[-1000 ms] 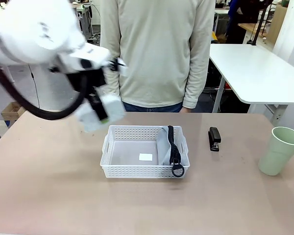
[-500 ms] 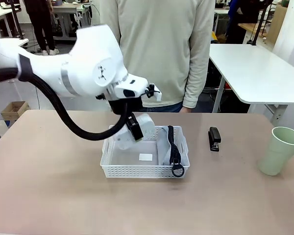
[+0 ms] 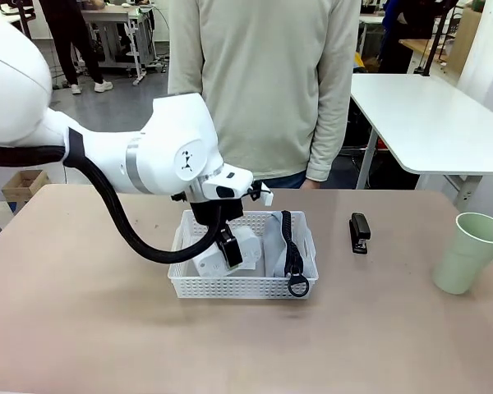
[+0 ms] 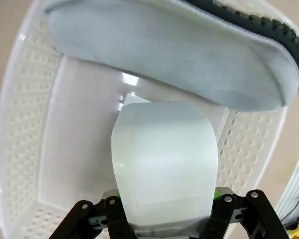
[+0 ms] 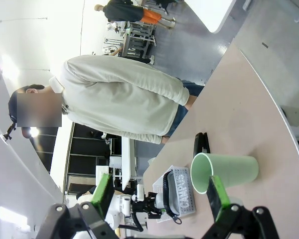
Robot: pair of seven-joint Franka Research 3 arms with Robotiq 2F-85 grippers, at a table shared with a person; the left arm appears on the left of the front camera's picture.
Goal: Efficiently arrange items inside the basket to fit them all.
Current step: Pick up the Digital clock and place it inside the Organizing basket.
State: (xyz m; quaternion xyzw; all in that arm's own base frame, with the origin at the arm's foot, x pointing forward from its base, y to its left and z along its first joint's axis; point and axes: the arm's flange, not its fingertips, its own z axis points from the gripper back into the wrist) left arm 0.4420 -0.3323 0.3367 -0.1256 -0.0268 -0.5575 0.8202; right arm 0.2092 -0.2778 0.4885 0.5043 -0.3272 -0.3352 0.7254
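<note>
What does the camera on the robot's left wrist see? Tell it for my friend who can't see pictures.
The left tool grips a small white box, holding it inside a white basket with holey walls. A grey pouch with a black edge lies across the basket beyond the box.

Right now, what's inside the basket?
The grey pouch lies along the basket's right end; the left hand holds a small white box over the floor. The floor around them is mostly bare.
</note>
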